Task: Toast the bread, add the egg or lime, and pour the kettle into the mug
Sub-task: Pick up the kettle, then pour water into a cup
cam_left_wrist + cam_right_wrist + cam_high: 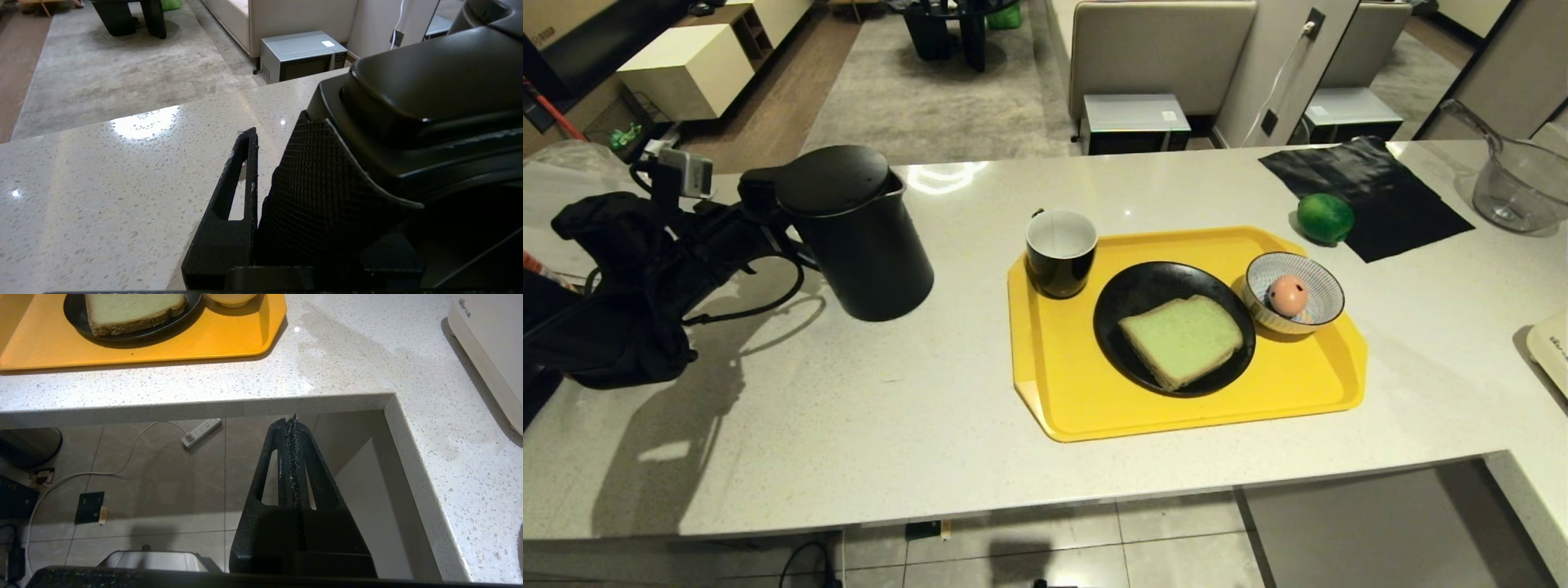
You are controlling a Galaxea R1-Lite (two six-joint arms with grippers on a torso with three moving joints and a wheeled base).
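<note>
A: Which step is it now, pls?

B: I think the pouring step, at its beginning. The kettle (862, 233) is standing upright on the counter (849, 408), left of the yellow tray (1062, 392), and the left gripper (760, 214) is sitting at its handle. In the left wrist view one finger (233, 196) is lying just beside the ribbed handle part, w/ the kettle's lid rim (429, 98) right above.

A: Is it grasping already?

B: It looks like it is clenching around the handle, but the other finger is hidden, so I cannot tell if the grip is complete.

A: And the rest?

B: The mug (1059, 251) is standing on the tray's back left corner, well apart from the kettle. The bread (1183, 339) is lying on the black plate (1127, 302), the egg (1288, 295) is resting in the striped bowl (1327, 282), and the lime (1325, 217) is sitting on the counter beside a black cloth (1372, 196). The right gripper (292, 424) is hanging below the counter edge, fingers pressed together, holding nothing.

A: Next move?

B: Prob. a firm hold first, then lifting w/o tilting, carrying it over to the mug, and tipping the spout slowly.
</note>
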